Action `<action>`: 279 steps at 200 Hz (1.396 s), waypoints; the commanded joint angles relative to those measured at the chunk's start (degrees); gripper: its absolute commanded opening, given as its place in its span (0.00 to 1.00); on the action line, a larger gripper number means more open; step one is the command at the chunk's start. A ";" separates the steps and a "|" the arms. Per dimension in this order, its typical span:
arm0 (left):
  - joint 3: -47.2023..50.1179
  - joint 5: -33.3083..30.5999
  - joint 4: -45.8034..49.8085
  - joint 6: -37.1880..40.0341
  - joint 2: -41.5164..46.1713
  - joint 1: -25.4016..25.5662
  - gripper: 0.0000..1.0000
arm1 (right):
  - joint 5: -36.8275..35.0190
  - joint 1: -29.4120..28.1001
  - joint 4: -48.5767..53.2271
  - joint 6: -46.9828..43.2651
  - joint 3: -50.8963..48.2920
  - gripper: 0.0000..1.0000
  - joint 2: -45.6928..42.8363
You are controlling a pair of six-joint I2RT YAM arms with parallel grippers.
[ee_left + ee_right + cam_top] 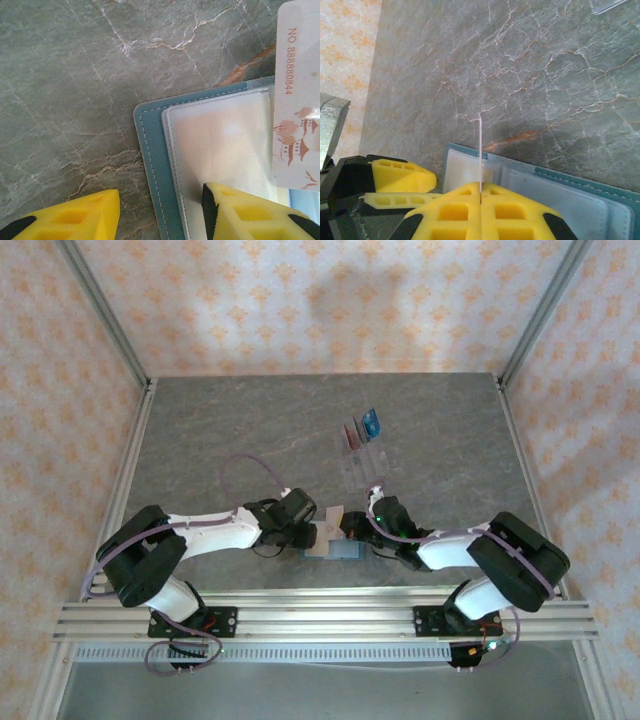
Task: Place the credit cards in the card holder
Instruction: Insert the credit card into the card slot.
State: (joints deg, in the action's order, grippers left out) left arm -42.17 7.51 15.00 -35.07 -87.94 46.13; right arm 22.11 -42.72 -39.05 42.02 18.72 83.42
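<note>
Grey table [220, 430], clear rack [370, 458], blue card [373, 422]

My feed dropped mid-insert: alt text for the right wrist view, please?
The right hand is shut on a card held edge-on, over the clear pockets of the open teal holder, on a grey marble table.
</note>
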 commanded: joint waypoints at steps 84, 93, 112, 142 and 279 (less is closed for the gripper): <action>1.57 0.28 1.61 -1.03 -0.63 0.57 0.47 | -1.69 -0.94 -7.39 2.69 -4.36 0.00 1.81; 1.62 0.25 1.67 -1.05 -0.65 0.61 0.48 | -1.91 -1.19 -7.92 3.00 -4.71 0.00 2.09; 1.57 0.23 1.52 -1.14 -0.65 0.62 0.47 | -2.33 -1.79 -8.97 3.60 -5.45 0.00 2.64; 1.58 0.28 1.45 -1.14 -0.82 0.55 0.47 | -3.73 -2.97 -10.05 4.36 -6.37 0.00 3.46; 1.47 0.05 1.63 -0.79 -0.82 0.56 0.47 | -5.85 -6.76 -15.10 7.39 -9.60 0.00 7.67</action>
State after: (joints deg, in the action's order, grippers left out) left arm -42.13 7.51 14.96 -35.70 -87.90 46.13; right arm 16.95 -48.86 -54.37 48.69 11.18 88.68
